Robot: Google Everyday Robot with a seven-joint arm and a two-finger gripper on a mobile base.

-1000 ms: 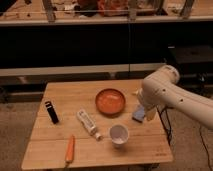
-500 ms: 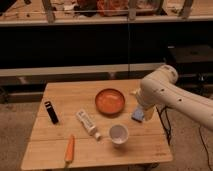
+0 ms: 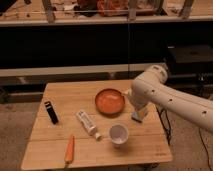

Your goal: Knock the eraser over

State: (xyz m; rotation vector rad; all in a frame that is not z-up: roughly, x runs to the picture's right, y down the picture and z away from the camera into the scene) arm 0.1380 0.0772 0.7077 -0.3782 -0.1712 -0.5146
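Note:
The eraser (image 3: pixel 51 112) is a small slim black block at the left side of the wooden table (image 3: pixel 65 92); I cannot tell whether it stands or lies. My gripper (image 3: pixel 137 118) hangs at the end of the white arm (image 3: pixel 165 97) near the table's right edge, far to the right of the eraser, next to a blue-grey pad (image 3: pixel 141 115).
An orange plate (image 3: pixel 110 101) sits mid-table. A white tube (image 3: pixel 87 123) lies left of a white cup (image 3: pixel 118 134). A carrot (image 3: pixel 69 149) lies near the front left edge. Dark shelving stands behind the table.

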